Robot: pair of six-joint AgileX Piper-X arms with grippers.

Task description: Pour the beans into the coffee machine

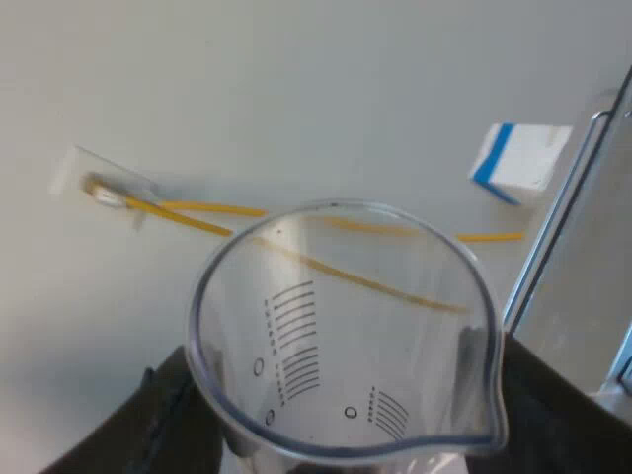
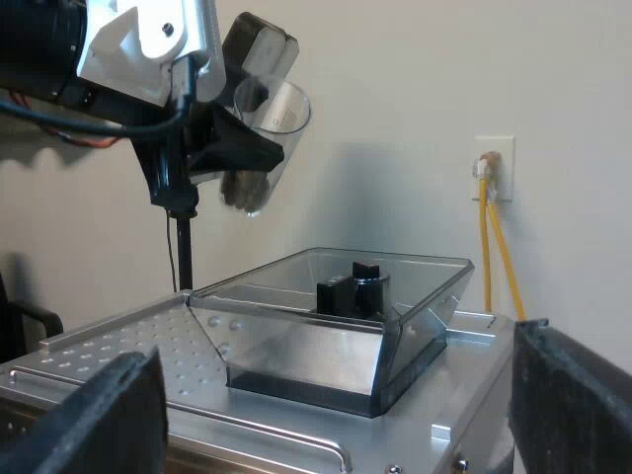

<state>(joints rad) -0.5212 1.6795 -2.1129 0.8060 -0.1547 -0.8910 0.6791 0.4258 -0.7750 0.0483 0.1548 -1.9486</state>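
Two yellow cables behind measuring glass

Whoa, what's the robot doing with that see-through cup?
The left gripper is holding a clear measuring glass up in the air over the top of the espresso machine, close to its bean hopper. Dark beans show in the bottom of the glass. The hopper has a black part in its middle. The right gripper hangs open by the machine's top and holds nothing.
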